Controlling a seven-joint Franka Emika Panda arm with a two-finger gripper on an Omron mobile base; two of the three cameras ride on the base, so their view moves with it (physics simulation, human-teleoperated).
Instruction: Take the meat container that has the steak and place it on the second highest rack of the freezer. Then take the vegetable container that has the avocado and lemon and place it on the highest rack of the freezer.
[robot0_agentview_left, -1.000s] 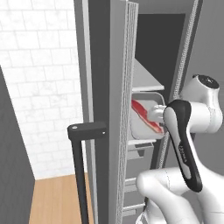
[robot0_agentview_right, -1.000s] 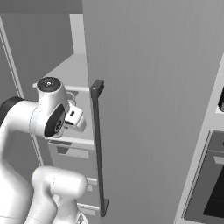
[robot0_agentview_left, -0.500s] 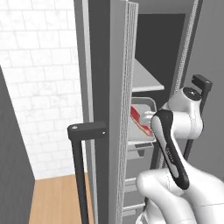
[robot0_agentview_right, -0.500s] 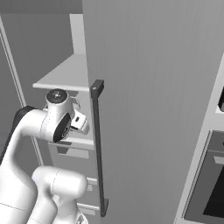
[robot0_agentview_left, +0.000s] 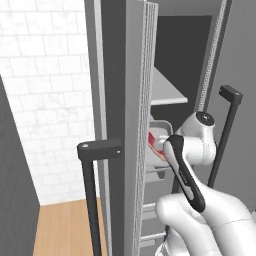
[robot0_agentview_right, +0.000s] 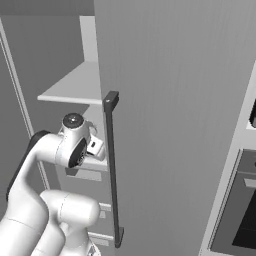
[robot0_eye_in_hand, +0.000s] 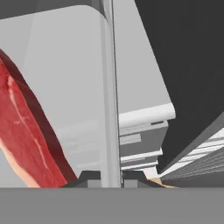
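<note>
Gripper (robot0_eye_in_hand: 111, 177) clenched on meat container (robot0_eye_in_hand: 109, 109) rim, steak (robot0_eye_in_hand: 30, 140) inside, seemingly within freezer (robot0_agentview_right: 175, 125), below a white shelf (robot0_agentview_left: 167, 92).

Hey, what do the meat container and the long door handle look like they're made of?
The meat container looks like smooth see-through plastic or glass: plain light grey, thin rim, no shine; it is rendered, so I can't say which. The steak in it looks like raw meat, red with pale streaks. The door handle looks like dark matte metal or plastic: a slim, square-edged charcoal bar without highlights.
</note>
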